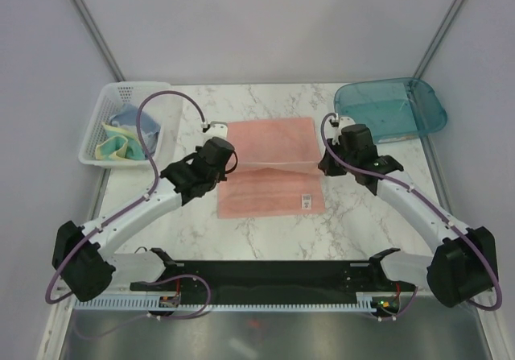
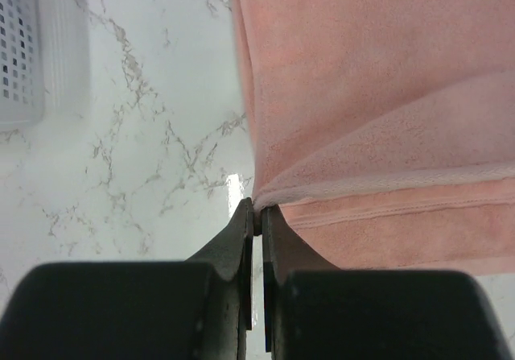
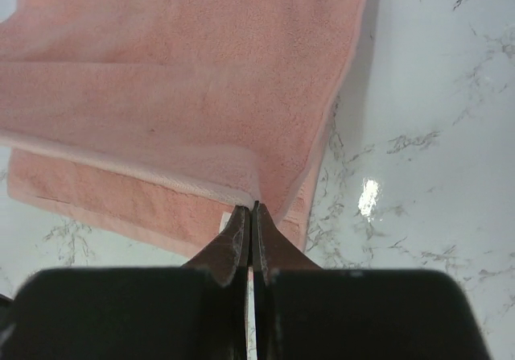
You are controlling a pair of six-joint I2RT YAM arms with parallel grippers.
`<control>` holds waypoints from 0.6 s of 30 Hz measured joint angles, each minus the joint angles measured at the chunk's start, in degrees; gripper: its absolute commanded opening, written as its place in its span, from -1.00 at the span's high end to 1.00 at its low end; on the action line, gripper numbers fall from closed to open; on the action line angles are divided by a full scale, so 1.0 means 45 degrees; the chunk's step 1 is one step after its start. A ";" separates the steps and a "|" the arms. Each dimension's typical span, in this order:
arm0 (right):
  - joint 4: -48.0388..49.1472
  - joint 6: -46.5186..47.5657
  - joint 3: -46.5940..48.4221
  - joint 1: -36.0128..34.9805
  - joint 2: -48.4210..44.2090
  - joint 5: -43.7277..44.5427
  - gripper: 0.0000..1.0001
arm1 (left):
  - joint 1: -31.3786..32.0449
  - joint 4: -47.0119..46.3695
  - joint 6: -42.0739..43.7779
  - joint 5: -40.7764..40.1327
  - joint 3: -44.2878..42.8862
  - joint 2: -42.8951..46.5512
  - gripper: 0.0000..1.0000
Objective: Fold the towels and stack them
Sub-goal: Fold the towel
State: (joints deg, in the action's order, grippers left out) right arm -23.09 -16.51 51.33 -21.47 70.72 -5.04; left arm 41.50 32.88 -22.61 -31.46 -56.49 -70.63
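Basket [image 1: 133, 87] of small cloths [image 1: 121, 140] sits left of pink towel [image 1: 269, 138], tray [image 1: 390, 112] right.

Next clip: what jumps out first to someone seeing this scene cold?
A pink towel lies mid-table, partly folded, with the left gripper and right gripper each shut on one end of its raised edge. A white basket holding small cloths sits at the far left corner, and a blue tray at the far right.

Salmon-pink towel [image 1: 269, 138] lies flat at centre frame, one hem raised across its middle. Pale-yellow towel [image 1: 113, 146] and grey-blue towel [image 1: 127, 121] sit crumpled together at upper left.
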 measured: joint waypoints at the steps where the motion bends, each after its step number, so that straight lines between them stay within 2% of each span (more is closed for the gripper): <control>1: 0.0005 -0.0015 -0.0078 -0.0005 -0.0151 -0.0024 1.00 | 0.0000 0.0044 -0.0024 -0.0117 0.0063 0.0160 0.95; 5: 0.0491 -0.0316 -0.1263 -0.0466 -0.0821 -0.0219 1.00 | 0.0029 0.0194 -0.0627 0.0185 0.1394 0.0704 0.95; 10: 0.0704 -0.1088 -0.3298 -0.1379 -0.0952 -0.0282 1.00 | 0.0063 0.0612 -0.1545 0.1195 0.2866 0.0408 0.95; 18: 0.0772 -0.1724 -0.3711 -0.1418 -0.0724 0.0010 1.00 | 0.0165 0.0719 -0.2336 0.2142 0.3045 0.0039 0.96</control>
State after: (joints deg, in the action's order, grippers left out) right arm -19.62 -24.27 34.63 -27.86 67.46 -4.99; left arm 42.24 36.12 -33.12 -21.82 -42.78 -70.46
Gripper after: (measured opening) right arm 0.012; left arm 0.063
